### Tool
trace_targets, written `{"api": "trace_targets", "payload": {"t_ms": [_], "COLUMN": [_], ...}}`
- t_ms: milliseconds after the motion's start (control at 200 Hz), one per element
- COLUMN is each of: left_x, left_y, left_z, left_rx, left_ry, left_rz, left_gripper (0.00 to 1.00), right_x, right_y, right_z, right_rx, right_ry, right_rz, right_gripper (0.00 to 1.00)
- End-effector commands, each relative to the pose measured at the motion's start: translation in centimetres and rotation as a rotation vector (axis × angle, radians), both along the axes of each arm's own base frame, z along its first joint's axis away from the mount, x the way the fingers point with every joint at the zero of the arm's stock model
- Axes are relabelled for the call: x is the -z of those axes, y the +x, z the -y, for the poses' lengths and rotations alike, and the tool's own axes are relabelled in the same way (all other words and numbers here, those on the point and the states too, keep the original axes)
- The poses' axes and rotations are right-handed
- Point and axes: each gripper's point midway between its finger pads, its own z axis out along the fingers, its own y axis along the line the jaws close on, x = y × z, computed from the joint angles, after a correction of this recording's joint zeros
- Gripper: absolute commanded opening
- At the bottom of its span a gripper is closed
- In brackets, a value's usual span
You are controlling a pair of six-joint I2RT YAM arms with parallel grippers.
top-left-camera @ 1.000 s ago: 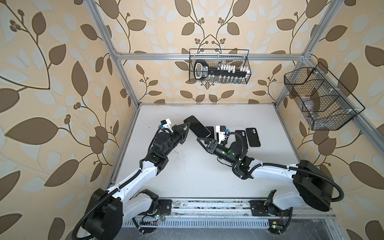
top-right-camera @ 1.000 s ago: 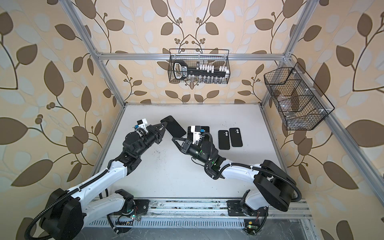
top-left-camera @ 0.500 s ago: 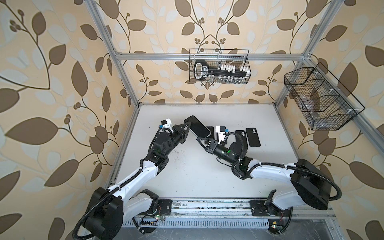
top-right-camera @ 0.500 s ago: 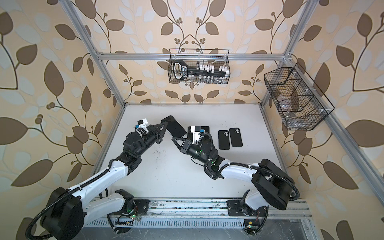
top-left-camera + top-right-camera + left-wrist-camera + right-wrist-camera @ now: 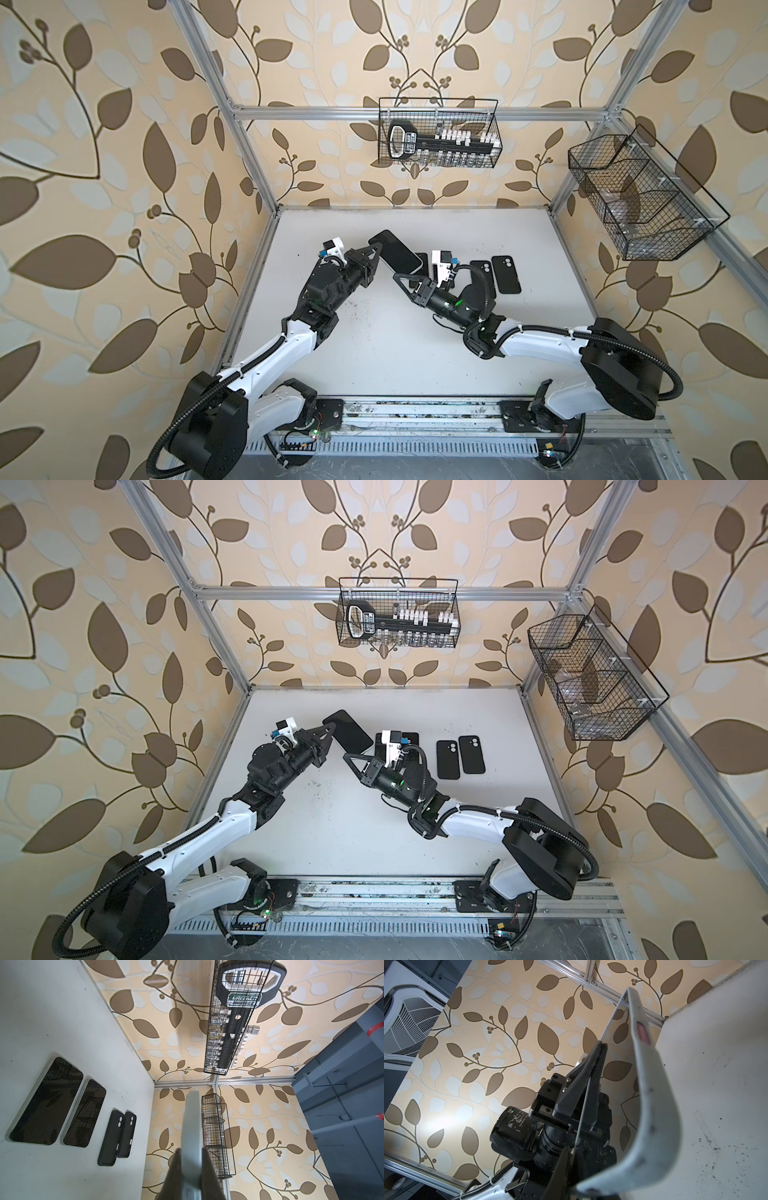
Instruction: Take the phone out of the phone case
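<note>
Because the case must be peeled from a free edge, the white table [image 5: 374, 353] is not used as a rest; only bare phones [image 5: 45, 1103] and black cases [image 5: 111, 1138], presumably already separated, are laid on it. The phone [image 5: 397, 253] is held in the air above it, gripped across its faces by the left gripper [image 5: 375, 257], jaws closed on it, as an anchor. Its near corner is met by the right gripper [image 5: 398, 276]; whether those jaws have bitten the pale case [image 5: 654, 1095], judged not yet off, cannot be told.
</note>
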Motion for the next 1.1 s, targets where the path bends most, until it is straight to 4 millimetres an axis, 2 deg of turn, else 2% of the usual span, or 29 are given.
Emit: {"api": "trace_targets", "payload": {"t_ms": [0,330,565,915,1095], "left_x": [-2.8,-2.6,-3.0,-3.6,-4.2], "left_y": [0.0,-0.4,-0.4,-0.2,-0.3], "left_z": [-0.5,-0.4,-0.4,0.2,0.3], "left_rx": [-0.035,-0.02,-0.014,0.011,0.019], "left_ry": [-0.046,-0.08,-0.101,-0.14,-0.158], "left_rz": [0.044,-0.058,-0.062,-0.082,-0.076], "left_gripper": [0.0,0.0,0.0,0.0,0.0], "right_x": [0.1,1.4,2.1,4.2,5.6], "right_y": [-0.9,-1.3,-1.9,-1.9,-1.2], "right_z": [-1.0,-1.1,-1.0,-0.5,0.5], "right_rx": [-0.042,-0.054,-0.065,-0.069,-0.029], "right_ry": [-0.053,-0.211,-0.334,-0.452,-0.486], "right_rz": [0.085,0.216,0.315,0.359,0.339], "right_gripper": [0.14,0.12,0.13,0.15,0.14]}}
